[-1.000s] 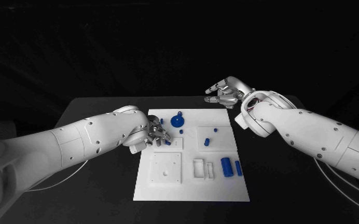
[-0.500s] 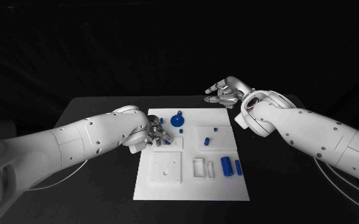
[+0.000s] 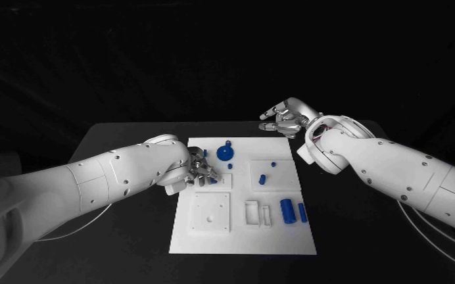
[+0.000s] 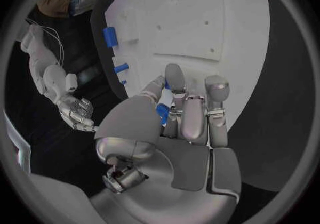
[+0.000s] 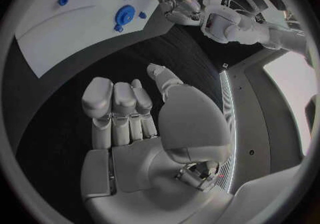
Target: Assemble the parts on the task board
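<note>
now left hand (image 4: 180, 122) round blue part (image 4: 162, 112) (pinched)

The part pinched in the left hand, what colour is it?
Blue. The part shows best in the left wrist view, between the left hand's fingers.

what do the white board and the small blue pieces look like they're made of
Task board: likely matte white plastic, judging by its even, glare-free surface with crisp recesses and holes. Blue pieces, such as the round one and the cylinder: probably smooth plastic, uniformly coloured. Neither can be confirmed.
</note>
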`<state>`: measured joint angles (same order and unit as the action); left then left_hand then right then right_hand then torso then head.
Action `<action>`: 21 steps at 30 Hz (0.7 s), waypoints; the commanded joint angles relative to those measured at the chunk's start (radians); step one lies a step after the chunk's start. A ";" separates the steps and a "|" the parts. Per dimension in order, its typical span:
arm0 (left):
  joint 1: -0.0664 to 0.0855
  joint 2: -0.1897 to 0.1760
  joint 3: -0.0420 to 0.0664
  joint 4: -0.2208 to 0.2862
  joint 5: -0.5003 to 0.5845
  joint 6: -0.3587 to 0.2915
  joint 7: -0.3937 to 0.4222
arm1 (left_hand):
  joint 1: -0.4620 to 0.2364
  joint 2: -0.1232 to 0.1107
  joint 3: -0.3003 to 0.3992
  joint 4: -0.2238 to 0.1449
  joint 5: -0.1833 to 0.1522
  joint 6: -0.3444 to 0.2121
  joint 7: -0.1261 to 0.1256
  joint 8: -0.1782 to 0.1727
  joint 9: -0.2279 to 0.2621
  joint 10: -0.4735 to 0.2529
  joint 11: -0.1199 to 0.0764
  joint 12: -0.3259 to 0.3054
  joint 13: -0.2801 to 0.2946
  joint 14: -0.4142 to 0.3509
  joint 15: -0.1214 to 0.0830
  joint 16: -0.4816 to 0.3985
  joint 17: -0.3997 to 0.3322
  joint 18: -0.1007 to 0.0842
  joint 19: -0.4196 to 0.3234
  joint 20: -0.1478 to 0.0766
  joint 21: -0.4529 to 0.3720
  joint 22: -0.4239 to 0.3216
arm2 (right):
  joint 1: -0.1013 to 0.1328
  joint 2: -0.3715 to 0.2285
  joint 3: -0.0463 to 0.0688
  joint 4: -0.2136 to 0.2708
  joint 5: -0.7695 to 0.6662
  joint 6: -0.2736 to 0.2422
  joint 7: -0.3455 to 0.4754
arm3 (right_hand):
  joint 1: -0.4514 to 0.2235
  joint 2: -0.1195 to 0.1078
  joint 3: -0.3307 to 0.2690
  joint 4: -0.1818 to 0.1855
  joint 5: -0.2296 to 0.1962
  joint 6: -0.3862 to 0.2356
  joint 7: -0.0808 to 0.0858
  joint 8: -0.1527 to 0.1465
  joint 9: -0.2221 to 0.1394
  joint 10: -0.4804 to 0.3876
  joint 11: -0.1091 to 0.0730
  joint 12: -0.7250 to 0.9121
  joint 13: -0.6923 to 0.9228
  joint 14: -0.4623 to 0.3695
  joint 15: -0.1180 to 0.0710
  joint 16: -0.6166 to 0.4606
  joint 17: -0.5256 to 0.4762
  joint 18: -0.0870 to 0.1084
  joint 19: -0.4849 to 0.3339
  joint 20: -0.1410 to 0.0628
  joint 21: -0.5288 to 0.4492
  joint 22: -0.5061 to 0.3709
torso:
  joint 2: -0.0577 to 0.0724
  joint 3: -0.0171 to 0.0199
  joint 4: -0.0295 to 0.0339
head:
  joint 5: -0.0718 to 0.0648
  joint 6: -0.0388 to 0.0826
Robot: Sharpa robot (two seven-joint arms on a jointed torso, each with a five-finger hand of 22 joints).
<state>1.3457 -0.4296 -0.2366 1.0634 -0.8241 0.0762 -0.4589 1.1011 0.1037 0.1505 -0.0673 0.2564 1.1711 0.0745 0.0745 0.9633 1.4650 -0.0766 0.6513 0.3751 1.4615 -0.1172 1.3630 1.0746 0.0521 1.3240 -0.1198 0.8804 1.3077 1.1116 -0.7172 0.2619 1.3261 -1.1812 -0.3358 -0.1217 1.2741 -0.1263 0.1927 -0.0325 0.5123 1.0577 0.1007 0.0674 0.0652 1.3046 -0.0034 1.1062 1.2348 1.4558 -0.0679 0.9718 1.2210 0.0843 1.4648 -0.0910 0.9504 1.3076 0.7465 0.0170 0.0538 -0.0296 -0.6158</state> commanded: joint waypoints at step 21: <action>-0.006 0.004 -0.002 -0.011 -0.009 0.018 -0.002 | -0.031 -0.033 -0.104 0.081 -0.183 0.217 -0.126 -0.008 -0.005 0.049 -0.007 0.003 -0.005 -0.001 -0.001 0.002 -0.007 0.005 0.004 0.003 -0.027 0.056 | -0.004 0.001 0.001 -0.002 0.004 0.013 0.004 | -0.005 -0.001 -0.001 0.007 0.004 0.002 0.002 -0.006 -0.002 -0.010 -0.001 -0.009 -0.003 0.006 -0.003 -0.006 0.000 0.013 0.067 0.002 -0.009 0.106 | 0.000 -0.0018 0.0012 | -0.005 0.001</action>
<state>1.3408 -0.4253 -0.2388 1.0524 -0.8286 0.0874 -0.4624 1.0725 0.0752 0.0515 0.0152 0.0752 1.3828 -0.0520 0.0694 0.9569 1.4597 -0.0820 0.6551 0.3710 1.4613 -0.1175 1.3629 1.0688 0.0537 1.3240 -0.1198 0.8580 1.3078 1.1086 -0.7168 0.2619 1.3241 -1.1788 -0.3340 -0.1217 1.2742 -0.1264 0.1935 -0.0318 0.5151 1.0577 0.1006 0.0674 0.0652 1.3007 -0.0073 1.0994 1.2326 1.4557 -0.0679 0.9718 1.2209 0.0843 1.4648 -0.0909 0.9452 1.3075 0.7465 0.0158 0.0545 -0.0347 -0.6150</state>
